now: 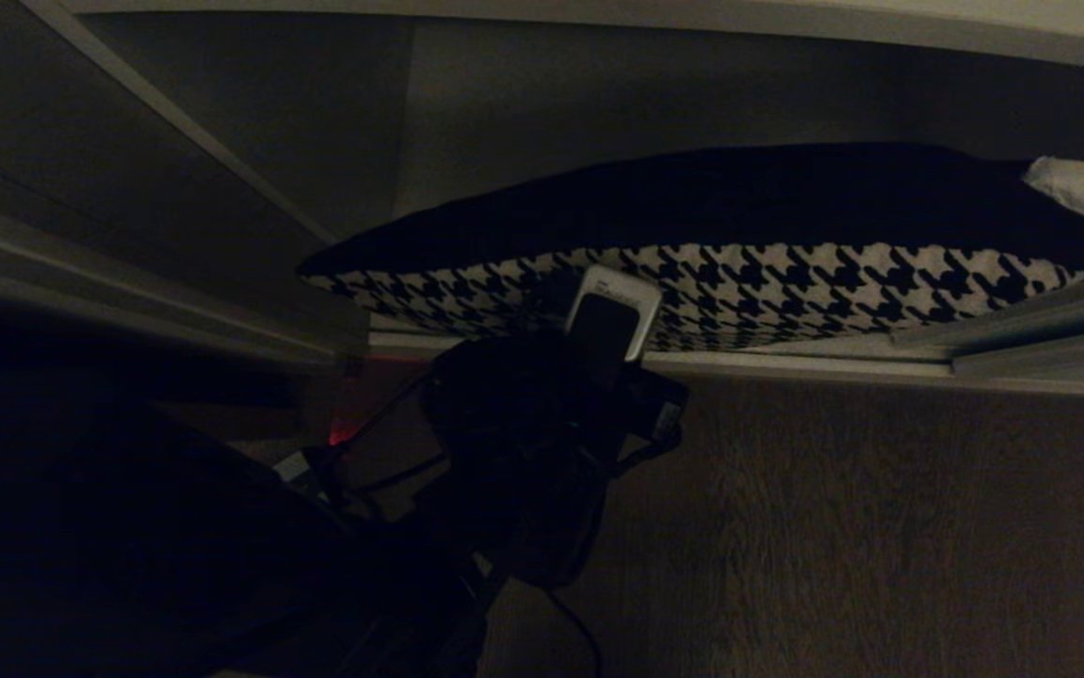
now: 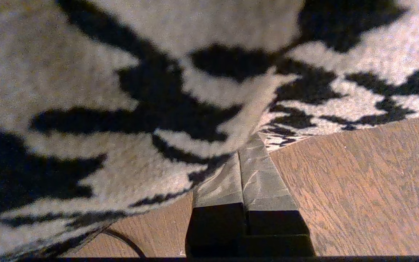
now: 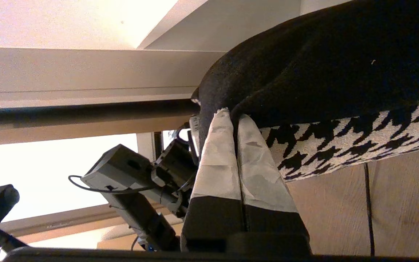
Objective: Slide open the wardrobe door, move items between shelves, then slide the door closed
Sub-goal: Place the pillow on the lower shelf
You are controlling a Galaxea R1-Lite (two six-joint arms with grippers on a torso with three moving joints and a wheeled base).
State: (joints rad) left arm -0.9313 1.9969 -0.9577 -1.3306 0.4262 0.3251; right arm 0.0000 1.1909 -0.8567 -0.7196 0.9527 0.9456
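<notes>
Cushion (image 1: 720, 282) with its houndstooth band lay at the front edge of the off-white shelf (image 1: 786, 365), jutting out above the wooden floor (image 1: 881, 527). The left gripper (image 1: 609, 325) pinched the cushion's front edge between closed fingers (image 2: 256, 171). The right gripper (image 3: 233, 116) clamped a far corner, its taped fingers (image 3: 216, 160) pressed together on the fabric.

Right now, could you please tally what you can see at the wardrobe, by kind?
Cushions: 1, the houndstooth cushion
Grippers pinching its edge: 2, the left gripper and the right gripper
Shelves: 1, the shelf under the cushion
Total: 4
</notes>
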